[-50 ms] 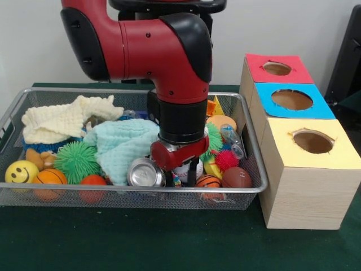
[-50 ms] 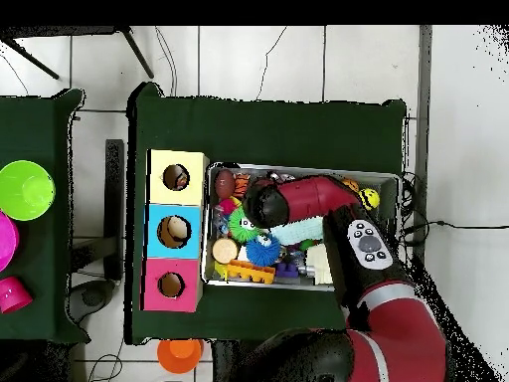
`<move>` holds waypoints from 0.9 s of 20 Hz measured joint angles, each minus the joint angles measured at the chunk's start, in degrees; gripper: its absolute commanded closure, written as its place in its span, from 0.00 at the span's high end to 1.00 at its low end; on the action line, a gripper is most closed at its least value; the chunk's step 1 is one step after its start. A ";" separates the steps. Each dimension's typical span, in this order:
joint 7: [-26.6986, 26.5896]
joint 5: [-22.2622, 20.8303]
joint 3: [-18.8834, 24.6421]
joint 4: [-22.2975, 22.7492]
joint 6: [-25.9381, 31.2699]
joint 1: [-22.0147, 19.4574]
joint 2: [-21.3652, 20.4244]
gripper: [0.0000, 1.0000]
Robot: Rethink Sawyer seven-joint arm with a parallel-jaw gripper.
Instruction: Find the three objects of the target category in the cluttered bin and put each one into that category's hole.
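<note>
Front view: the gripper (image 1: 181,179) is lowered into the wire bin (image 1: 130,195), its black fingers (image 1: 192,172) apparently spread around a small white item (poorly seen), beside one silver can (image 1: 144,173). Counted in the bin: two small basketballs (image 1: 49,177) (image 1: 208,181), one brown football (image 1: 236,177), one yellow smiley ball (image 1: 21,171), two cloths. The box (image 1: 304,195) alongside has three holes: red (image 1: 277,68), blue (image 1: 291,99), yellow (image 1: 312,141).

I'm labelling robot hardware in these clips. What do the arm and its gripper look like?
The Sawyer arm is thick and rounded, with glossy red shells and black caps at the joints; a black cylindrical wrist section leads to a red collar. Below it, the gripper has dark, slim fingers. From overhead, a grey panel with round buttons sits on the arm.
</note>
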 measured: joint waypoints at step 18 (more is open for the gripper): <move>0.00 -2.00 -4.34 -6.79 13.84 4.33 1.02 0.00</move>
